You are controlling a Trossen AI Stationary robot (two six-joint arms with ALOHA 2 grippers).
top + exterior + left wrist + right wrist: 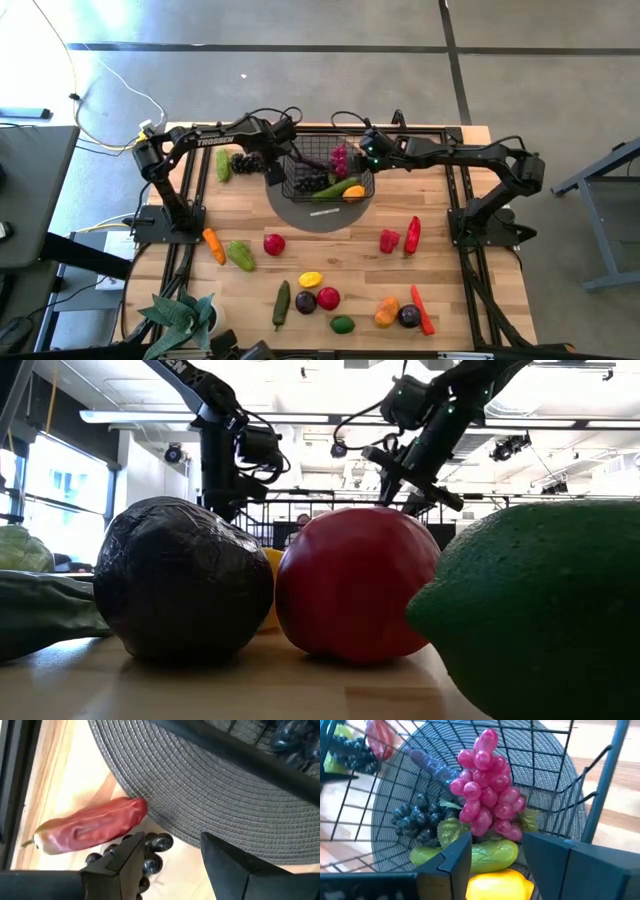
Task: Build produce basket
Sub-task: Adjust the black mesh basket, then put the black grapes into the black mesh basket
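Basket (325,170) sits on the mat (300,212), part-filled. Right gripper (495,852) hangs above it, jaws apart, empty over pink grapes (487,785). Left gripper (172,855), released, hovers by dark grapes (152,852). Best: centre low, then clench.

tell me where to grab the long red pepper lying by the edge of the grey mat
Grip the red pepper across its plump middle, coming straight down from above. It lies flat on the wood beside the grey mat, narrowing to a stem at one end, with dark grapes close alongside, so the left gripper's fingers should straddle its short width, clear of the grapes.
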